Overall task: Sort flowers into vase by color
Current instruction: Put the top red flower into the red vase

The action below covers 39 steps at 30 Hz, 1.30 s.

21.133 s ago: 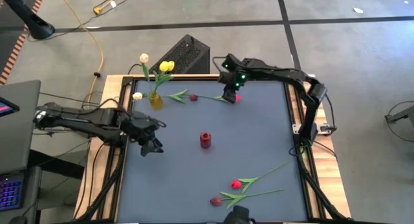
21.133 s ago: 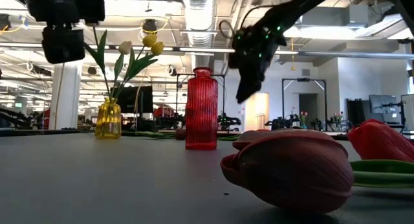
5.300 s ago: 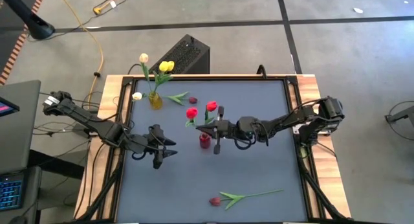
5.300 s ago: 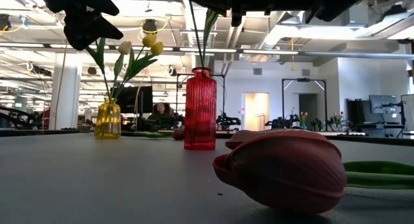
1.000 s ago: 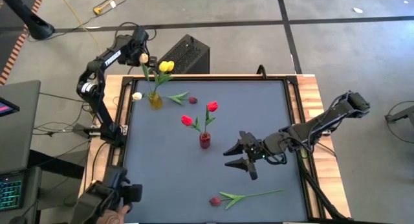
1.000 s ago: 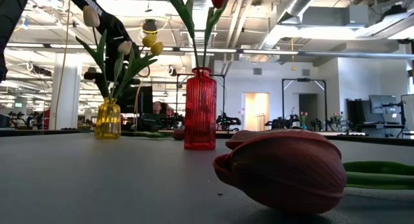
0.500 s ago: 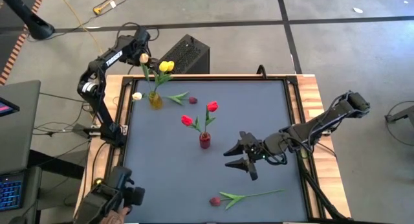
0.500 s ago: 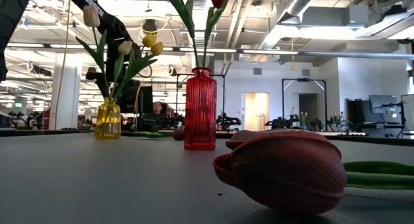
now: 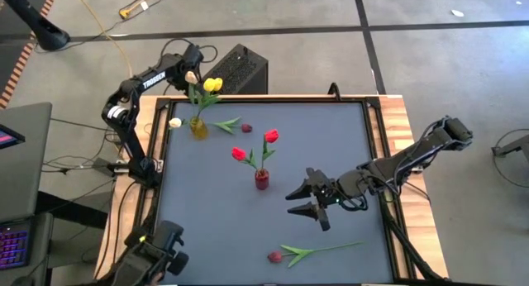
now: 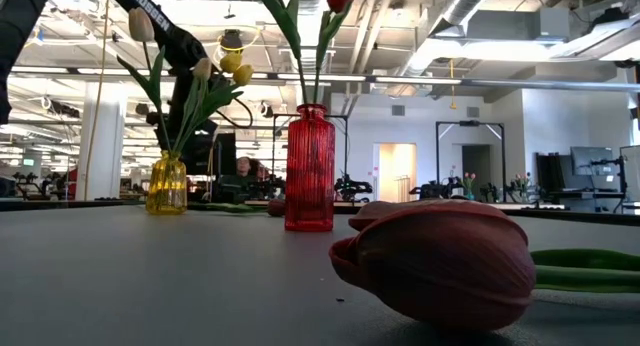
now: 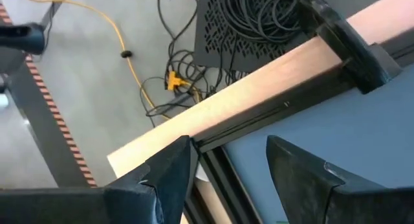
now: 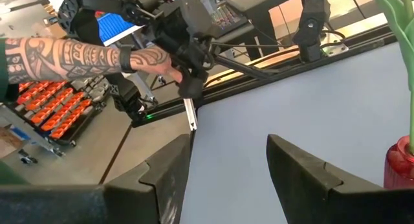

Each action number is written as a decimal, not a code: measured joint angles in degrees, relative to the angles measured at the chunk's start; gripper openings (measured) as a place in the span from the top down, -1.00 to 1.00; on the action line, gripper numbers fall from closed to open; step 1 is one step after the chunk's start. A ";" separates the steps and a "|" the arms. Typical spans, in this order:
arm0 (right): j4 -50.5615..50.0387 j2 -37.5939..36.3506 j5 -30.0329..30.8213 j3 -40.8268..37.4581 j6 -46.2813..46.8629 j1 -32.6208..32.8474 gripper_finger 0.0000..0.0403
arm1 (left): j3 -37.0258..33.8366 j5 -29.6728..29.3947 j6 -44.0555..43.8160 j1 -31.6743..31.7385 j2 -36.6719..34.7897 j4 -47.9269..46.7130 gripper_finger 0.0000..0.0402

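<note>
Flowers sit in several places on my counter [image 9: 331,137]. Two red tulips [image 9: 270,136] stand in the red vase [image 9: 262,179] near the middle, one head leaning toward the left side, the other upright beside it. The yellow vase [image 9: 198,127] at the far left corner holds yellow tulips [image 9: 212,85] and a cream one [image 9: 191,76]. Another cream head [image 9: 175,122] leans out to the left from that vase, and a maroon tulip [image 9: 245,127] lies flat on the counter between the two vases. A last maroon tulip [image 9: 275,256] lies near the front edge, its green stem running toward my right side; in the low view its head [image 10: 440,261] fills the foreground.

My right tool [image 9: 304,200] hangs over the counter between the red vase and that front tulip, fingers spread apart and holding nothing. My left tool [image 9: 195,56] is out past the counter's far left corner, next to the cream head above the yellow vase; its fingers [image 11: 171,172] stand apart, empty. In the right wrist view, a person's tattooed hand [image 12: 152,59] rests on dark equipment beyond the counter's edge.
</note>
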 joint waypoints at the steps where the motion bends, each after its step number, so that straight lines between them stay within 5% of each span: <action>1: 0.02 0.00 0.00 0.00 0.00 0.00 -0.15 | 0.00 0.04 1.18 0.00 0.00 -0.02 0.04; 7: 0.00 0.00 -0.02 0.00 0.09 0.00 -0.15 | 0.00 0.15 10.03 -0.41 0.00 -1.21 0.04; 15: 0.02 0.00 -0.05 0.00 0.09 -0.02 -0.15 | -0.02 -0.36 11.25 -0.43 0.00 -1.19 0.04; 29: 0.02 -0.02 -1.12 -0.02 0.42 -0.13 -0.15 | -0.11 4.78 12.25 -1.37 7.27 -3.55 0.04; 39: 0.00 -0.02 -1.51 -0.02 0.24 -0.61 -0.15 | -0.11 12.24 23.48 -4.73 8.41 -3.23 0.04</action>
